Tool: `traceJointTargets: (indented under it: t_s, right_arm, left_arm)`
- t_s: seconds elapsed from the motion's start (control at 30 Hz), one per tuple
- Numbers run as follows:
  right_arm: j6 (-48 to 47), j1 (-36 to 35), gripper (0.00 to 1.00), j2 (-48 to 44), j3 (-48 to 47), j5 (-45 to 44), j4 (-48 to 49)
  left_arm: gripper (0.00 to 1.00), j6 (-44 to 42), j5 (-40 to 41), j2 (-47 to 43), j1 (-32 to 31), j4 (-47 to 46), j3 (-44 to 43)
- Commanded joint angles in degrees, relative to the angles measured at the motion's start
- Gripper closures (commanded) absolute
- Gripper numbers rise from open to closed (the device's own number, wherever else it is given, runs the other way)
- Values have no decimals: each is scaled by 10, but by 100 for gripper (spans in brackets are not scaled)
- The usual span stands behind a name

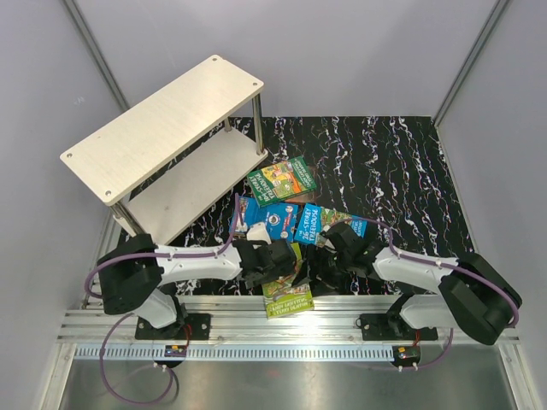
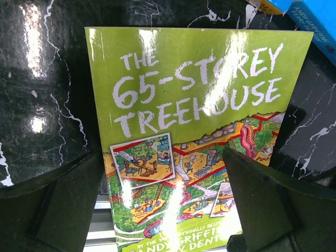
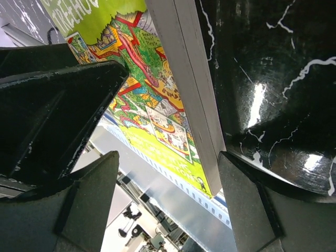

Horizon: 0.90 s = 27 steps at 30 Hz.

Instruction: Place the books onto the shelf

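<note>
A green "65-Storey Treehouse" book [image 1: 289, 299] lies face up at the mat's near edge, its lower end hanging over the metal rail. My left gripper [image 1: 286, 272] hovers over it, open. In the left wrist view the cover [image 2: 194, 105] fills the frame between the spread fingers of the gripper [image 2: 163, 210]. My right gripper [image 1: 312, 278] is open at the book's right side. In the right wrist view the book's page edge [image 3: 189, 94] runs between its fingers [image 3: 252, 210], close to the right one. Another green book [image 1: 282, 181] and two blue books [image 1: 265, 218] [image 1: 329, 224] lie mid-mat. The shelf [image 1: 162, 124] stands at the back left.
The black marbled mat [image 1: 402, 171] covers the table. A metal rail [image 1: 256, 329] runs along the near edge by the arm bases. Grey walls close in the back and both sides.
</note>
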State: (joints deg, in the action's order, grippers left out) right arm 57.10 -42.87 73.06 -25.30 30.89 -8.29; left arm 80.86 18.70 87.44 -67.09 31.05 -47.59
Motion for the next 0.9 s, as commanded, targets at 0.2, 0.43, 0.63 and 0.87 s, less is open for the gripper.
traceJointTargets:
  t_s: [0.2,0.43,0.63,0.87]
  right_arm:
    - [34,-12,20,-113,-40,-19,-44]
    - [27,-12,25,-100,-51,-22,-63]
    - [46,-25,41,-99,9,-24,-28]
    - [91,-53,58,-107,72,-31,24]
  left_arm:
    - [1,16,-42,57,-26,-26,-21]
    - [1,3,-38,77,-26,-15,-62]
    - [1,4,-37,73,-26,-18,-66]
    - [1,9,-43,64,-26,-32,-58]
